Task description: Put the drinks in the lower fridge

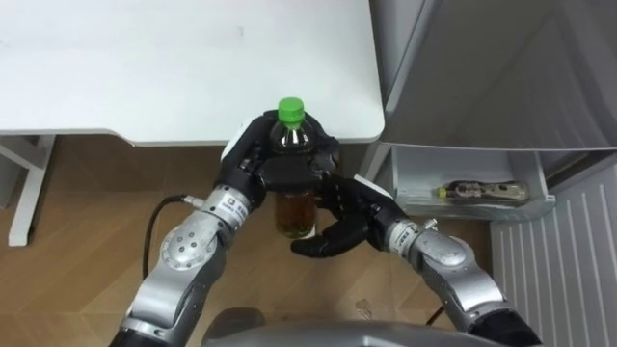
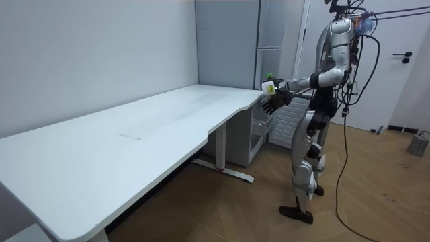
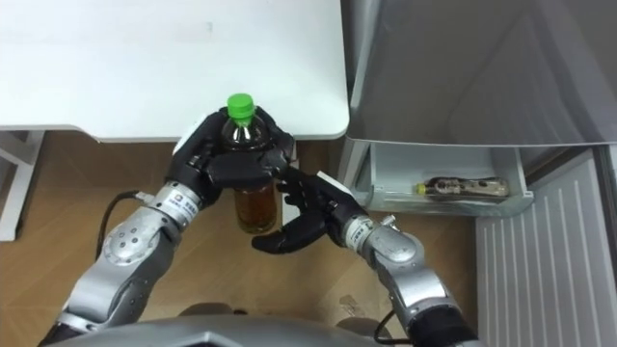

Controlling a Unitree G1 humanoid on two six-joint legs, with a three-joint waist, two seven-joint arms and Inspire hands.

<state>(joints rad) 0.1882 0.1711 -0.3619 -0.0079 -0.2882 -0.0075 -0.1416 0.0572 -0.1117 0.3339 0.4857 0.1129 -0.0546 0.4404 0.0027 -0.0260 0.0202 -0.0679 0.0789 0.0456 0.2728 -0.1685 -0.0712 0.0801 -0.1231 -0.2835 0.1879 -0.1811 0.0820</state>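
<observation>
Left hand (image 1: 273, 162) is clamped round the shoulder and upper body of the bottle (image 1: 296, 210), fingers curled over it from the top. The bottle is upright, green cap up, amber drink in the lower half, held in the air just off the counter's (image 1: 145, 67) near edge, over the wood floor (image 1: 87, 207). Right hand (image 1: 339, 220) sits just beside and below the bottle's base, palm turned to it, fingers spread and relaxed, not wrapped round it; can't tell if it touches the bottle. Its fingers come up close to the left hand's fingers.

Fridge (image 1: 501, 67) is to the right of the counter corner, grey front. Below it an open white bin (image 1: 415, 178) holds another bottle lying on its side. The held bottle is well apart from the bin.

Room view: robot stands upright at the counter's far end, next to the fridge, both arms raised in front at chest height with the bottle between the hands.
</observation>
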